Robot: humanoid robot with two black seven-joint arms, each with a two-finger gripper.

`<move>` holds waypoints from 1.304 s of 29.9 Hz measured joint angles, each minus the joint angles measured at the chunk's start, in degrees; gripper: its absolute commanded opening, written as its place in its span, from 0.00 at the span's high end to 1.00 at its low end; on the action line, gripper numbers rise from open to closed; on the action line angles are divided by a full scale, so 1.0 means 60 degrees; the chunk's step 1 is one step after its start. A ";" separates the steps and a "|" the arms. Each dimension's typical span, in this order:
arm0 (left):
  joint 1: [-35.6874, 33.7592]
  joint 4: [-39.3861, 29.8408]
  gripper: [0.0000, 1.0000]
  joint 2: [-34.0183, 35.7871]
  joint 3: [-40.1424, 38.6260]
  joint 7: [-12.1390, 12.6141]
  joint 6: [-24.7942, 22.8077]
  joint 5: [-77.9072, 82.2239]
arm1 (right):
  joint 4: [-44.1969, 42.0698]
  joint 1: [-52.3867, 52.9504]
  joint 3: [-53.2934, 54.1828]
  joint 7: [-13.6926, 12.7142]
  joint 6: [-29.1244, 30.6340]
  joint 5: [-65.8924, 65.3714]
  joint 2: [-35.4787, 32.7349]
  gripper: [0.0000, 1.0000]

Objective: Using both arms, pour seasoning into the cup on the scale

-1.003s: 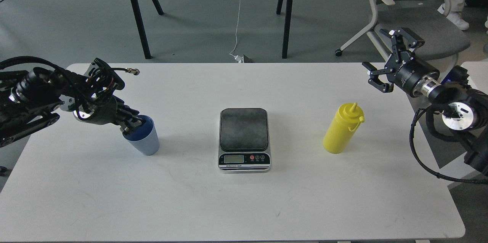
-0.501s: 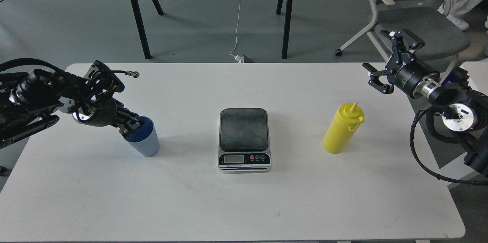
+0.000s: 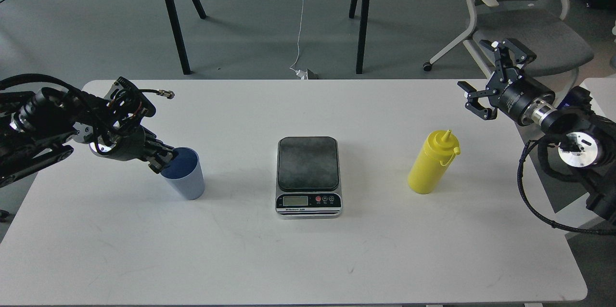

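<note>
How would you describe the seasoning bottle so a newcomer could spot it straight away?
Start at the flat dark-grey kitchen scale in the middle of the white table, then look to its right. The tall yellow plastic squeeze bottle stands there upright, alone. It is the only yellow thing, with a pointed nozzle cap, unlike the shorter light-blue cup on the left.

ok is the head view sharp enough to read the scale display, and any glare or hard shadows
Head view: light is even and soft, with only faint shadows beside the cup, the yellow bottle and the scale. No strong glare on the white table. The picture is fairly sharp, but the scale's display is too small to read.
</note>
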 measured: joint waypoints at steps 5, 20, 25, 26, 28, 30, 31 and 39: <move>-0.0038 0.0000 0.97 -0.0002 0.0185 0.0000 -0.0019 0.0002 | 0.0000 0.0000 0.0000 0.0000 0.0000 0.0001 0.0000 0.01; -0.0113 0.0013 0.99 -0.0010 0.0240 -0.0001 -0.0043 0.0019 | 0.0000 0.0000 0.0000 0.0000 0.0000 -0.0004 0.0015 0.01; -0.0313 0.0019 0.99 -0.0010 0.0234 0.0001 -0.0045 0.0028 | 0.0000 0.0000 0.0000 0.0000 0.0000 -0.0006 0.0024 0.01; -0.0348 0.0020 0.99 -0.0010 0.0233 0.0001 -0.0039 0.0028 | 0.0000 0.0000 0.0000 0.0000 0.0000 -0.0006 0.0027 0.01; -0.0402 0.0022 0.99 -0.0006 0.0241 0.0001 -0.0032 0.0042 | 0.0000 0.0000 0.0000 0.0000 0.0000 -0.0005 0.0029 0.01; -0.0464 0.0022 0.99 0.0002 0.0306 0.0002 -0.0031 0.0079 | 0.0000 0.0000 0.0000 0.0000 0.0000 -0.0005 0.0029 0.01; -0.0497 0.0022 0.99 0.0006 0.0348 0.0002 -0.0031 0.0094 | 0.0000 -0.0001 -0.0001 0.0000 0.0000 -0.0005 0.0029 0.01; -0.0559 0.0003 0.99 0.0008 0.0458 0.0002 -0.0028 0.0104 | 0.0000 -0.0011 -0.0001 0.0000 0.0000 -0.0002 0.0030 0.01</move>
